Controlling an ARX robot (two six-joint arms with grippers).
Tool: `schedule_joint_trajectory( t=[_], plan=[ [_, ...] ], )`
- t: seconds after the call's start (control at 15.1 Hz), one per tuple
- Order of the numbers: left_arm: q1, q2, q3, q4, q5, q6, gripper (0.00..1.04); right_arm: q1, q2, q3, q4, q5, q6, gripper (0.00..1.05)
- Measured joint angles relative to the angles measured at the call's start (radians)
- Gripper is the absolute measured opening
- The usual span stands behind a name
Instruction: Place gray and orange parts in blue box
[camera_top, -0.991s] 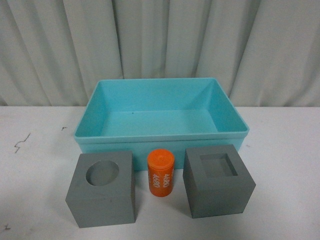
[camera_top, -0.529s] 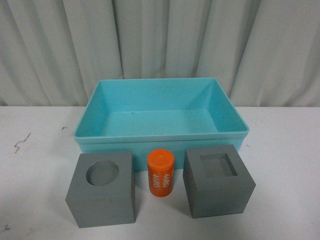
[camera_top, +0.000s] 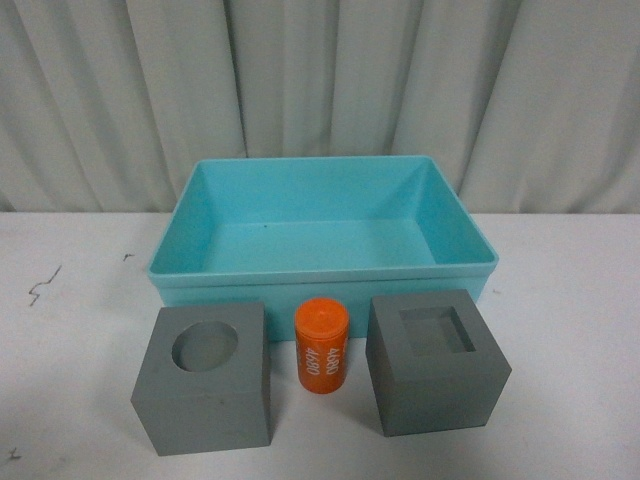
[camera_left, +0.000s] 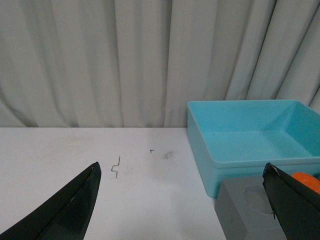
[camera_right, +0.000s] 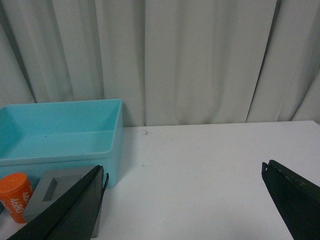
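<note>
Checked against the shots from a second and half a second ago: no change at all, same spots for everything. Big turquoise-blue box (camera_top: 320, 290) at the back of the white table (camera_top: 80, 330), close to the pale curtain (camera_top: 320, 80). Lined up in a row just in front of its near wall, all outside it: gray cube with the round recess (camera_top: 205, 395) on the left, orange cylinder (camera_top: 321, 350) with white numbers upright in the middle, gray cube with the square recess (camera_top: 440, 385) on the right, turned slightly. Small gaps between the cylinder and either cube. All three close to the box wall, touching or not, can't tell.

Wrist view of the left gripper (camera_left: 181, 169): spread wide, dark fingers far apart with bare table between them, nothing gripped. Round-recess cube and a sliver of orange peeking out beside one finger, box just behind. A couple of dark scribble marks (camera_left: 116, 167) on the tabletop too. Same story for the right gripper (camera_right: 182, 169): wide open over the table, clamping nothing, square-recess cube partly hidden behind one finger, cylinder right next to it, box behind both
</note>
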Motion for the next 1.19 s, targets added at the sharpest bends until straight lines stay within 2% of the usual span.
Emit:
schedule_joint_trajectory(
  t=[0.13, 0.2, 0.33, 0.4, 0.53, 0.59, 0.66, 0.86, 1.19],
  plan=[
    [0.0, 0.0, 0.0, 0.0, 0.0, 0.0, 0.98, 0.002, 0.004, 0.003, -0.018, 0.008, 0.003, 0.98],
    [0.0, 0.0, 0.0, 0.0, 0.0, 0.0, 0.98, 0.031, 0.078, 0.029, -0.032, 0.053, 0.008, 0.98],
    [0.0, 0.0, 0.0, 0.0, 0.0, 0.0, 0.98, 0.067, 0.412, 0.212, 0.181, 0.052, 0.021, 0.98],
    [0.0, 0.0, 0.0, 0.0, -0.001, 0.0, 0.98, 0.09, 0.583, 0.338, 0.298, 0.085, 0.023, 0.98],
    [0.0, 0.0, 0.0, 0.0, 0.0, 0.0, 0.98, 0.126, 0.869, 0.517, 0.282, 0.051, 0.088, 0.98],
    [0.0, 0.0, 0.0, 0.0, 0.0, 0.0, 0.98, 0.133, 1.098, 0.653, 0.186, -0.005, 0.165, 0.98],
    [0.0, 0.0, 0.0, 0.0, 0.0, 0.0, 0.98, 0.187, 1.381, 0.819, 0.078, -0.068, 0.276, 0.98],
    [0.0, 0.0, 0.0, 0.0, 0.0, 0.0, 0.98, 0.242, 1.587, 0.829, 0.002, -0.08, 0.283, 0.98],
    [0.0, 0.0, 0.0, 0.0, 0.0, 0.0, 0.98, 0.251, 1.735, 0.871, -0.038, -0.108, 0.283, 0.98]
  ],
)
